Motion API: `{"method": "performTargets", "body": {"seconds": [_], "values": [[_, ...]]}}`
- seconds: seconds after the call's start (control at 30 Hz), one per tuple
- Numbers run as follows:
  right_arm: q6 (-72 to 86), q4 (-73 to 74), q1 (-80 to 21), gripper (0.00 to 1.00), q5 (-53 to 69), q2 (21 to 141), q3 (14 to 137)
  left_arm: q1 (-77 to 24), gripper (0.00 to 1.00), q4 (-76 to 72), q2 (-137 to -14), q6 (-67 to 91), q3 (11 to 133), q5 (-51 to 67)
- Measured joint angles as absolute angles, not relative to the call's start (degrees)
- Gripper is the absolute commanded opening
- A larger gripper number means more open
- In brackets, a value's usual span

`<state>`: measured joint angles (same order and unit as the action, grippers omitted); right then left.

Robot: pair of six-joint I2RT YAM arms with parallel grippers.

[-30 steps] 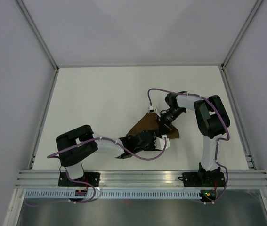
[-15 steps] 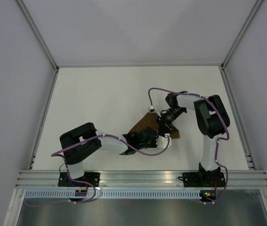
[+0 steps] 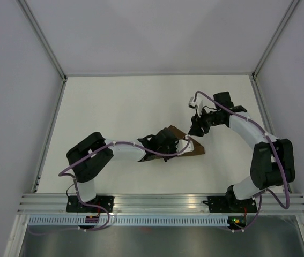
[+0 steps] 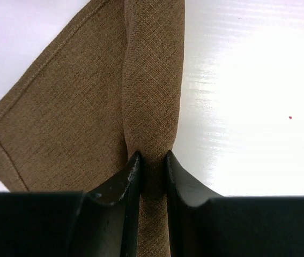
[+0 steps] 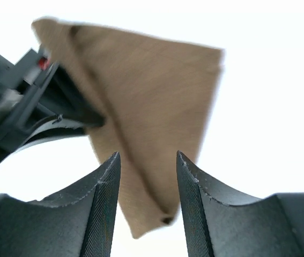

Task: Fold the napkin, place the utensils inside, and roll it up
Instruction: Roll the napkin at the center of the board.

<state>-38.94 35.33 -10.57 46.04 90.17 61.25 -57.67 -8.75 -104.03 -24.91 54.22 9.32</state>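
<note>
- Left wrist view: the left gripper (image 4: pixel 152 160) is closed to a narrow gap. Its two black fingers pinch a rolled or bunched ridge of the napkin (image 4: pixel 71 107), and the cloth fills the space between them.
- From the fingers the ridge runs up to the top edge of the frame, near the centre. A flat flap of the brown cloth with a stitched hem spreads to its left, one corner reaching the left edge. The white table (image 4: pixel 248 107) lies bare to the right.
- Right wrist view: the right gripper (image 5: pixel 145 160) stands wide, with nothing between its fingers and nothing touching them. Past them, in the upper middle of the frame, the napkin shows as a rough triangle with its point toward the bottom centre.
- Top external view: the napkin lies a little right of the table's centre. The left gripper is on its left part. The right gripper is up and to the right of the cloth, near it but apart.
- Hidden or unclear:
  - In the top external view the left gripper and its wrist cover most of the cloth. Only an upper corner and the right-hand tip show.
  - What the pinched ridge encloses cannot be told.
  - The ridge's lower end is cut off at the bottom of the left wrist frame.
  - The right wrist picture is blurred, and the left gripper appears there as a black, still recognisable shape at the upper left.
</note>
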Motion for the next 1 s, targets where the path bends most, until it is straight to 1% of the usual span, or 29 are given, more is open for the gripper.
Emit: {"method": "performTargets", "body": {"seconds": [0.13,0.23,0.47,0.57,0.77,1.0], "values": [[-34.8,28.0,-7.0,0.54,44.9,81.9,57.2,-54.3,0.02,-3.2,-106.1,-21.8,58.8,16.2],[-33.8,25.5,-6.5,0.54,43.9,75.9,53.5,-51.6,0.02,0.6,-108.3,-19.9,62.5,21.7],[-38.9,22.9,-7.1,0.57,43.5,64.6,43.2,-46.7,0.02,11.1,-115.6,-16.9,73.3,33.8],[-41.6,21.2,-11.1,0.57,40.5,63.0,37.7,-45.3,0.03,15.9,-118.6,-16.3,77.7,38.1],[-44.8,13.4,-24.9,0.59,29.9,62.3,27.3,-43.4,0.06,21.8,-122.7,-15.6,83.1,43.7],[-46.6,3.0,-32.4,0.59,20.6,67.4,25.1,-42.9,0.11,25.2,-124.8,-15.2,85.6,47.2]]}}
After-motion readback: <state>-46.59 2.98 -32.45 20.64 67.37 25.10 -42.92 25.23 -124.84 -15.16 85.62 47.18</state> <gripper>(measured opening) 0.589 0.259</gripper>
